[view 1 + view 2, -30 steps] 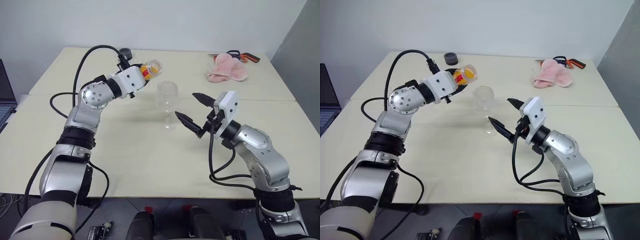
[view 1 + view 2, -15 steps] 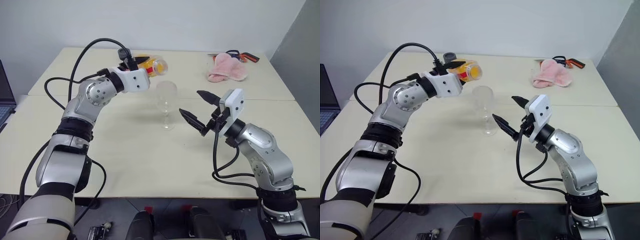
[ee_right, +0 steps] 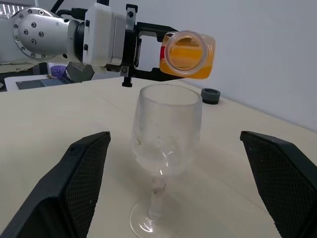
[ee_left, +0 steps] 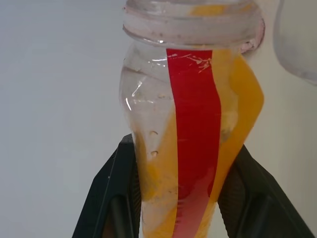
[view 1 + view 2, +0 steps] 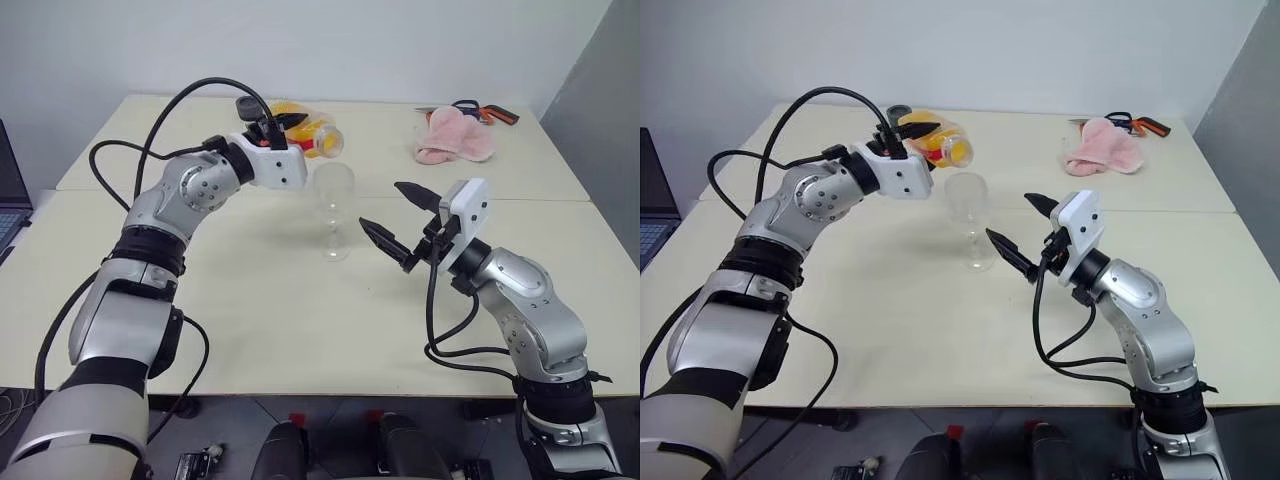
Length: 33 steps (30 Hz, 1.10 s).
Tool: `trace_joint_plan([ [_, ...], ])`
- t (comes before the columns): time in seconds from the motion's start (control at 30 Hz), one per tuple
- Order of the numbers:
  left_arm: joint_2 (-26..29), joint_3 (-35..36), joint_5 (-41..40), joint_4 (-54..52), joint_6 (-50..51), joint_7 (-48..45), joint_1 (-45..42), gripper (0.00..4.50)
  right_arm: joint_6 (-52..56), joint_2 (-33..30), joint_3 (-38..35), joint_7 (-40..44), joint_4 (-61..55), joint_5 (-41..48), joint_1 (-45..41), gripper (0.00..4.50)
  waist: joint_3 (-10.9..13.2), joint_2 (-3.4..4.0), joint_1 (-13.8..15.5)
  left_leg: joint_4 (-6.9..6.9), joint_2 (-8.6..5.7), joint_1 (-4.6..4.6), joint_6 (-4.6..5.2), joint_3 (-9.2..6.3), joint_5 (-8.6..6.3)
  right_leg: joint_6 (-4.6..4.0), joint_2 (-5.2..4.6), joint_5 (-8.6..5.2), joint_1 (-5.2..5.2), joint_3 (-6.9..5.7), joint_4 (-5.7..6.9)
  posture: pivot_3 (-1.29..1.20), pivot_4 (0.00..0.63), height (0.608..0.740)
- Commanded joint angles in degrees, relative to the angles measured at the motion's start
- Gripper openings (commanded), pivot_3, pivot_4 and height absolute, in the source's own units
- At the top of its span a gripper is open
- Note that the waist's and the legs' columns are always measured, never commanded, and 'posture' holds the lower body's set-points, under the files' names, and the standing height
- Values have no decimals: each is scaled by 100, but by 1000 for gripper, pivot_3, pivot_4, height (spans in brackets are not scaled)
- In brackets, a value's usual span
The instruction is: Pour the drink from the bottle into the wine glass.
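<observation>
My left gripper is shut on the bottle, a clear bottle with a red stripe and no cap on it. It is held about level in the air, its open mouth facing the wine glass from just above and behind the rim. The orange drink lies along the bottle's side, and I see no stream falling. The wine glass stands upright on the table and looks empty. My right gripper is open just right of the glass, apart from it, with the glass between its fingers' lines of view.
A small dark round cap sits at the table's back, behind the left gripper. A pink cloth and an orange-handled tool lie at the back right. A laptop's edge shows at far left.
The left wrist has rolled and the bottle has swung a little right, its mouth now nearer the glass rim and tipped lower. The right gripper has stayed open beside the glass.
</observation>
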Motion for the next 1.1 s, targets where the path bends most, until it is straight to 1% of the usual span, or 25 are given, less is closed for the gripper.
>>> trace_joint_plan([
  [0.03,133,4,104,-34,-166,339,-347,1635,-135,-46,-117,5,-131,45,9,4500,0,0,0,0,0,0,0,0,0,0,0,0,0,-1,0,0,150,740],
  [0.67,254,-246,553,148,-346,1005,-556,1635,-136,-146,-164,51,-201,130,118,4500,0,0,0,0,0,1,-1,3,0,0,0,0,-1,1,2,0,150,740],
  [0.9,278,-286,599,144,-330,1086,-580,1635,-106,-194,-340,200,-348,446,204,4500,0,0,0,0,0,0,-1,3,0,0,-1,0,-1,1,2,0,150,740],
  [1.1,278,-301,616,134,-310,1126,-588,1635,127,-338,-572,262,-569,930,308,4500,0,0,1,0,0,0,-1,3,0,0,-2,0,-1,1,2,0,150,740],
])
